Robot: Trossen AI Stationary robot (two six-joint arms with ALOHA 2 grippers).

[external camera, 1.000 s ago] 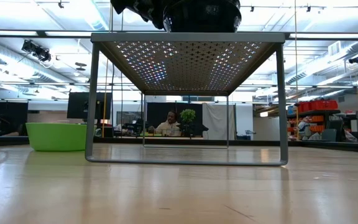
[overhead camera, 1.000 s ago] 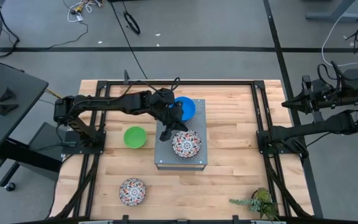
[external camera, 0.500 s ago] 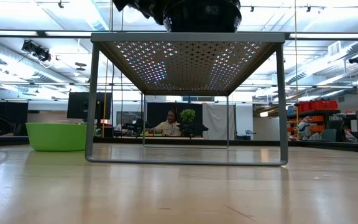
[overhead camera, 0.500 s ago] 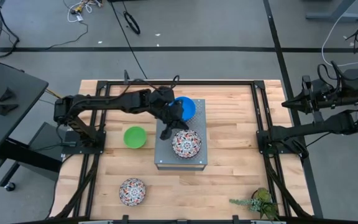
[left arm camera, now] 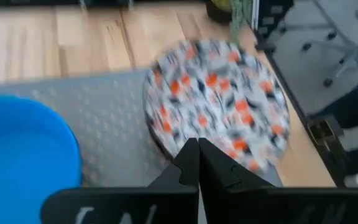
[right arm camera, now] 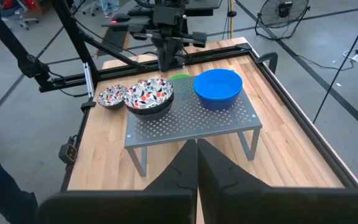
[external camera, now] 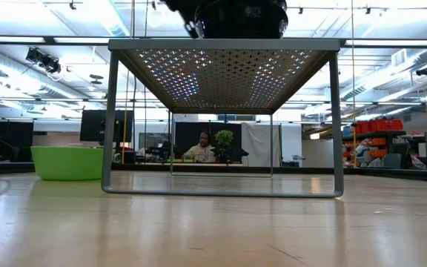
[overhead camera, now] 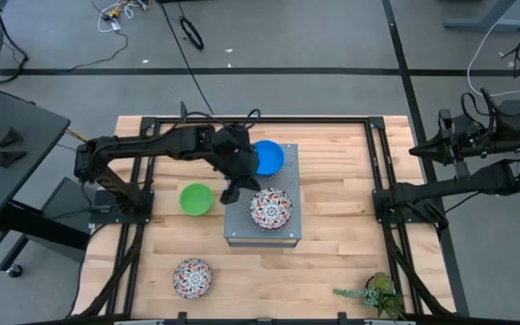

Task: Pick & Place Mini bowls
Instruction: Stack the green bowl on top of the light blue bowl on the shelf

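- From above, my left end effector (overhead camera: 233,191) hangs over the left edge of the grey perforated stand (overhead camera: 283,230), fingers pressed together and holding nothing, between the green bowl (overhead camera: 196,199) on the counter (overhead camera: 332,262) and the floral bowl on the stand (overhead camera: 270,208).
- The same view shows the bright blue bowl (overhead camera: 266,156) on the stand's far part, just beside the floral one, and a second floral bowl (overhead camera: 192,277) alone near the counter's front left.
- My right end effector (right arm camera: 197,144) is parked off the counter's right side, fingers together and empty; its wrist camera shows those fingers clearly.
- My left wrist camera gives what the overhead cannot: the floral bowl's red-and-dark pattern up close, the blue bowl's rim, and my closed fingers (left arm camera: 191,163) above the stand's surface.
- The table-level view shows the stand from underneath, light coming through its holes, with a dark bowl underside on top and the green bowl sitting on the counter at left; a person sits far back in the room.
- The right wrist view shows the stand's legs and the bowl stacked beneath the floral one on it, which the overhead hides.
- A small potted plant (overhead camera: 375,292) stands at the counter's near right corner.
- I can read no writing or brand anywhere.
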